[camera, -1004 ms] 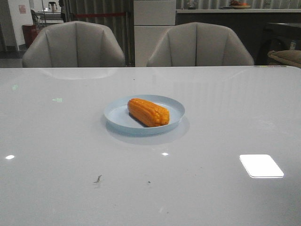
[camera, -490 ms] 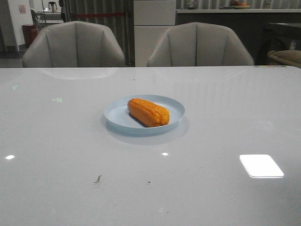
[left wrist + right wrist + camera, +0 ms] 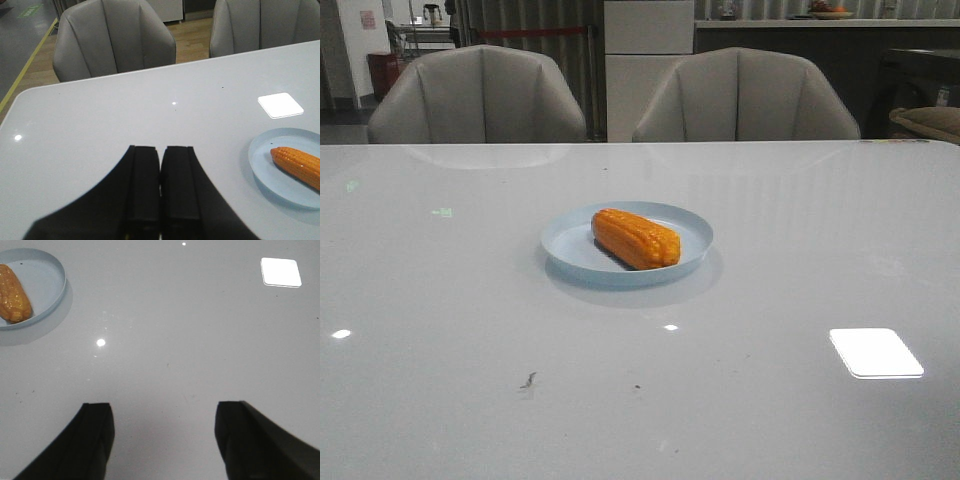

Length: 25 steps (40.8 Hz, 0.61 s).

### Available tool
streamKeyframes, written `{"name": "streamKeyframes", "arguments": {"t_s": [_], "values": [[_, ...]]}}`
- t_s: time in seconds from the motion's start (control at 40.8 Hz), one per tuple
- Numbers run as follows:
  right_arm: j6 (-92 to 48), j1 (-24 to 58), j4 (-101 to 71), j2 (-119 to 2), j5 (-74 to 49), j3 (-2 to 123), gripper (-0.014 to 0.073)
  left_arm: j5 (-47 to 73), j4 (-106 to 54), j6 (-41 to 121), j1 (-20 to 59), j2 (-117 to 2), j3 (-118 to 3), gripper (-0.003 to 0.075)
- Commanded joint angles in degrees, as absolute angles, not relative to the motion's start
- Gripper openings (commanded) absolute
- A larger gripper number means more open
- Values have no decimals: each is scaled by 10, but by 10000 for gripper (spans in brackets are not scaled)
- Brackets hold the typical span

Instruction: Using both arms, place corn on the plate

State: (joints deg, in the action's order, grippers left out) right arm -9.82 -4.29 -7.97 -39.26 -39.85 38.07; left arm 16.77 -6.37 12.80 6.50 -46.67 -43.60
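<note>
Corn (image 3: 636,239) lying diagonally on plate (image 3: 572,250), far-left to near-right

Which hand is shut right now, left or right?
The left hand: its fingers press together, empty. The right hand has fingers spread wide apart over bare table.

Dim, greyish front view; a bright rectangular glare patch (image 3: 876,352) on the glossy table (image 3: 440,400) at four o'clock, perhaps from a ceiling lamp.

The corn (image 3: 299,165) and plate (image 3: 260,172) run past the left wrist view's edge.
</note>
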Motion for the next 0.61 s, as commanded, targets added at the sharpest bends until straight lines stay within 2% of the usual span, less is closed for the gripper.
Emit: {"name": "streamKeyframes", "arguments": {"t_s": [0.0, 0.147, 0.367, 0.588], "values": [[-104, -46, -86, -391, -357, 397, 538, 118, -70, 114, 63, -447, -448, 94], [-104, -46, -86, -391, -357, 397, 538, 86, -24, 80, 63, -387, -406, 94], [-104, -46, -86, -391, -357, 397, 538, -29, -22, 66, 49, -245, -258, 94], [-104, -46, -86, -391, -357, 397, 538, -34, -22, 66, 19, -115, -144, 94]]}}
